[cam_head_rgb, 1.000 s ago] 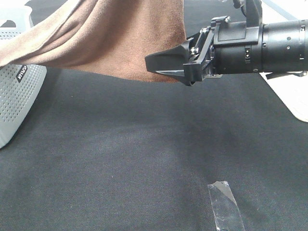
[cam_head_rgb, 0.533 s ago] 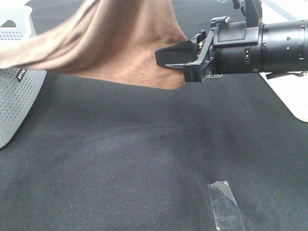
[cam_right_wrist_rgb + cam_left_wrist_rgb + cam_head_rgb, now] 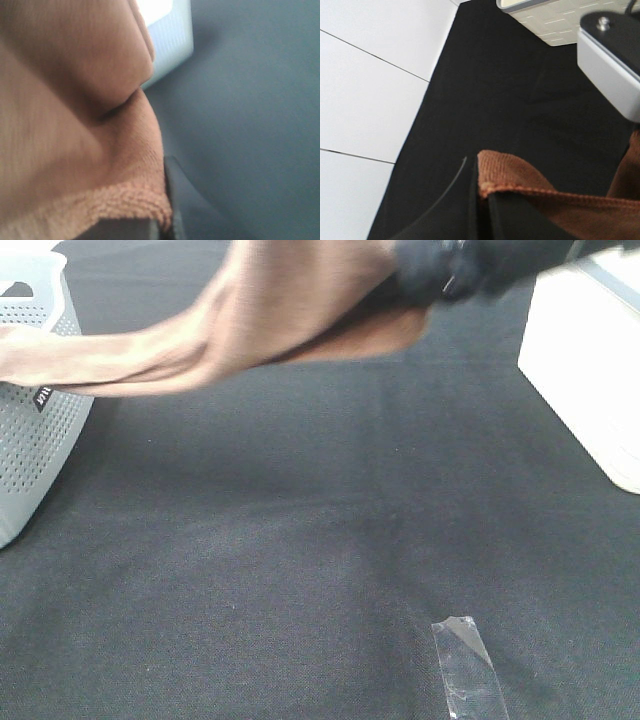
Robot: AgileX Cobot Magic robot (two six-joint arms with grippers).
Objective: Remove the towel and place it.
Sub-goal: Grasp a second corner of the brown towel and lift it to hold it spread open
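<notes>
The brown plush towel (image 3: pixel 270 310) hangs stretched in the air, running from over the basket at the left to the top right of the exterior view. My right gripper (image 3: pixel 425 275), blurred by motion, is shut on the towel's right edge. In the right wrist view the towel (image 3: pixel 75 125) fills the left side, with a dark finger (image 3: pixel 172 200) against its plush hem. In the left wrist view my left gripper (image 3: pixel 481 182) is shut on the towel's stitched edge (image 3: pixel 520 187). The left gripper is out of the exterior view.
A grey perforated basket (image 3: pixel 35 430) stands at the left edge under the towel. A white box (image 3: pixel 580 360) sits at the right. A strip of clear tape (image 3: pixel 468 670) lies on the black table cloth (image 3: pixel 300 540) near the front.
My right gripper has shut on the towel's edge and swung up and back. The towel's hanging fold has been lifted and drawn tighter.
</notes>
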